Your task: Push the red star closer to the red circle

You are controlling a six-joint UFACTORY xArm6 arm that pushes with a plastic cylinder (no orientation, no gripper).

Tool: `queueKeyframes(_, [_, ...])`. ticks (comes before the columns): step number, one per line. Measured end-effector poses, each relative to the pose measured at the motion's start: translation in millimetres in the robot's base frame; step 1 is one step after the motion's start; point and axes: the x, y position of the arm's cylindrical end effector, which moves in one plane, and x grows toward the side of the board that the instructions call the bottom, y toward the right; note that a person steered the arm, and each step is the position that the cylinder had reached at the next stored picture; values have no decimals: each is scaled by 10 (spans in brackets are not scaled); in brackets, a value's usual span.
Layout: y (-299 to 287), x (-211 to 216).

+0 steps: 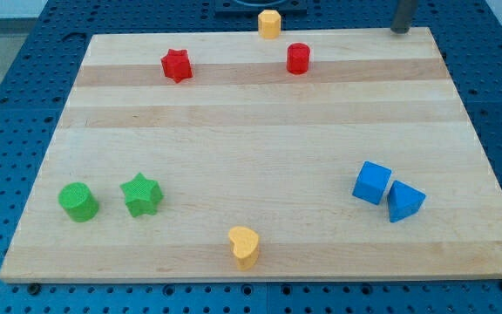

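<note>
Approach step: my tip (400, 30) sits top right, touching nothing; next, get left of red star (176, 65), push toward red circle (298, 58).

Wooden board (260, 131): yellow hexagon (270, 23) at top edge; green cylinder (78, 201), green star (141, 194) lower left; yellow heart (244, 245) bottom edge; blue cube (372, 183), blue triangle (404, 201) lower right.

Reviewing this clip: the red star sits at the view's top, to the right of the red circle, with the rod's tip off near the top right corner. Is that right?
Not quite. In the camera view the red star sits to the left of the red circle, not the right. The rest holds: both are at the view's top, and my tip is near the top right corner, well away from both.
</note>
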Motion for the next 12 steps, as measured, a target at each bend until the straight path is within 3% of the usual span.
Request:
queueKeyframes(1, [-559,9])
queueKeyframes(4, [-3701,-1])
queueKeyframes(6, [-4782,125])
queueKeyframes(9, [-4767,501])
queueKeyframes(11, [-4076,764])
queueKeyframes(12, [-4118,860])
